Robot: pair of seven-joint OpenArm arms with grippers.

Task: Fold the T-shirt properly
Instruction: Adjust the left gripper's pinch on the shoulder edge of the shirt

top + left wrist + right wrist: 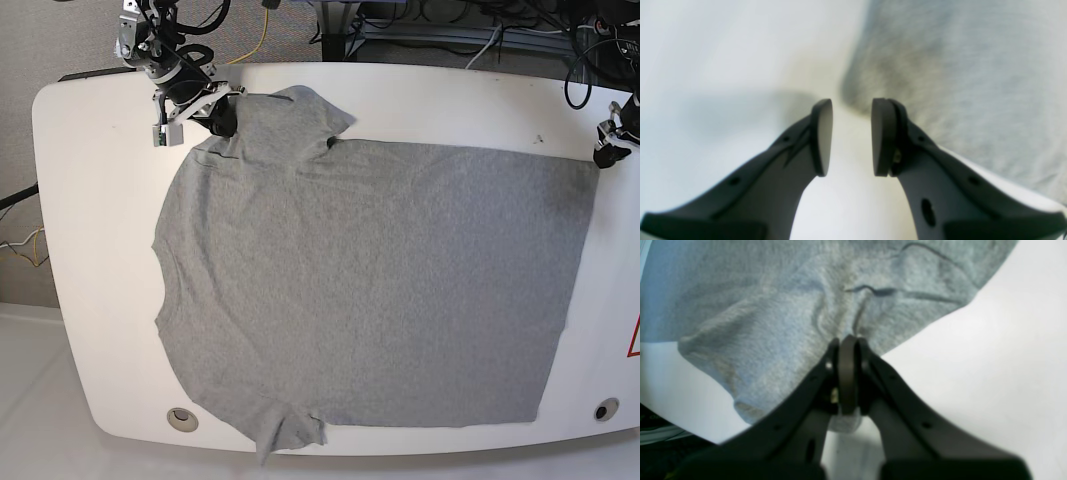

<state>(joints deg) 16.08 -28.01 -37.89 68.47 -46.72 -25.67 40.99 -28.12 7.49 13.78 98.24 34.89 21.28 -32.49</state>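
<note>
The T-shirt [370, 290] lies flat across the white worktop [90, 200]. At upper left, the right end effector [847, 373] pinches its fabric. The left end effector [851, 136], apparently empty, stands narrowly parted beside the shirt's edge.

In the left wrist view the T-shirt [957, 83] is badly blurred, its weave unreadable, and it runs off the top and right picture edges. In the base view the left tool [607, 148], by the worktop's [450, 95] far corner, is small and half cut by the frame edge, so its jaws cannot be read there. The right tool [847, 373] hides the cloth pinched between its pads; its lower body is cropped.
</note>
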